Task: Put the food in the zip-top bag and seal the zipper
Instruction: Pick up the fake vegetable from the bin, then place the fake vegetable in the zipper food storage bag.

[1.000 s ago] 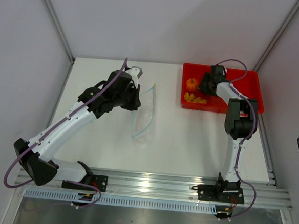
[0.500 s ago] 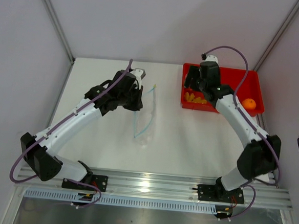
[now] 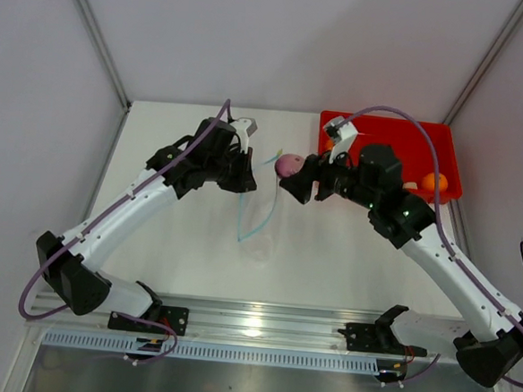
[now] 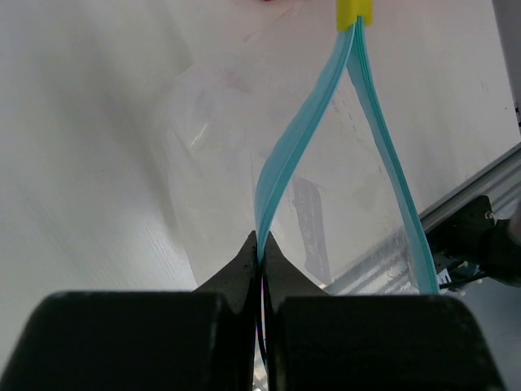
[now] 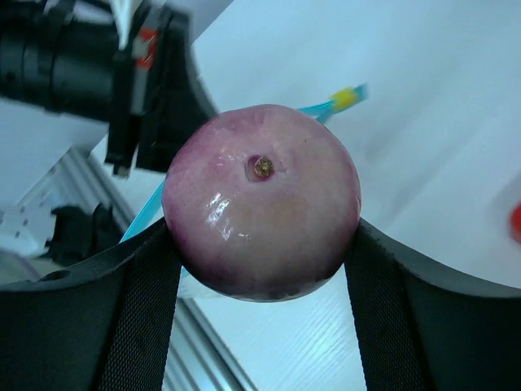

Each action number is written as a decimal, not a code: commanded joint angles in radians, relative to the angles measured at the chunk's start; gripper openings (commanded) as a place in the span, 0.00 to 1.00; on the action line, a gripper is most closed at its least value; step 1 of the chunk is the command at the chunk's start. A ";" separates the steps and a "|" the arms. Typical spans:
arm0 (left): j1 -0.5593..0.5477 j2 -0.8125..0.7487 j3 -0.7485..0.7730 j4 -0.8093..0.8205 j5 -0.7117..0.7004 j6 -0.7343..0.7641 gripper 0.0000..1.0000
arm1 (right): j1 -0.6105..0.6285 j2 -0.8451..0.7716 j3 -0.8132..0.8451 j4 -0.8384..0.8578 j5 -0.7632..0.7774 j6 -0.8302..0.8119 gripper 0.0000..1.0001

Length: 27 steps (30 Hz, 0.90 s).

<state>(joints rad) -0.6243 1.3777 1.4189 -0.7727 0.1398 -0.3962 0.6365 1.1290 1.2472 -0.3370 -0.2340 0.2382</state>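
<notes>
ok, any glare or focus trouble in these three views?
Top external: bright glare on the aluminium rail, otherwise evenly lit. Left wrist: light blue zipper strip sharp, black fingers a featureless dark mass. Right wrist: glossy purple round toy fruit sharp with small highlights, background soft.

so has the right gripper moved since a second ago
Yes. The right gripper has swung left, off the red tray, and now holds the purple round piece close to the zip-top bag.
</notes>
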 commanded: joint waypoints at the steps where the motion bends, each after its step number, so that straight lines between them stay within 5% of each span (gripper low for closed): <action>1: 0.009 0.009 0.048 0.004 0.052 -0.024 0.01 | 0.067 0.008 -0.015 0.055 -0.155 -0.048 0.31; 13: 0.008 -0.012 0.015 0.009 0.064 -0.046 0.01 | 0.181 0.064 -0.035 0.087 -0.165 -0.043 0.31; 27: 0.009 -0.065 -0.011 0.030 0.090 -0.070 0.01 | 0.201 0.192 0.034 -0.183 0.068 -0.017 0.30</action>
<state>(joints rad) -0.6132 1.3655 1.3968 -0.7761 0.1982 -0.4438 0.8307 1.2903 1.2419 -0.4305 -0.2428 0.2089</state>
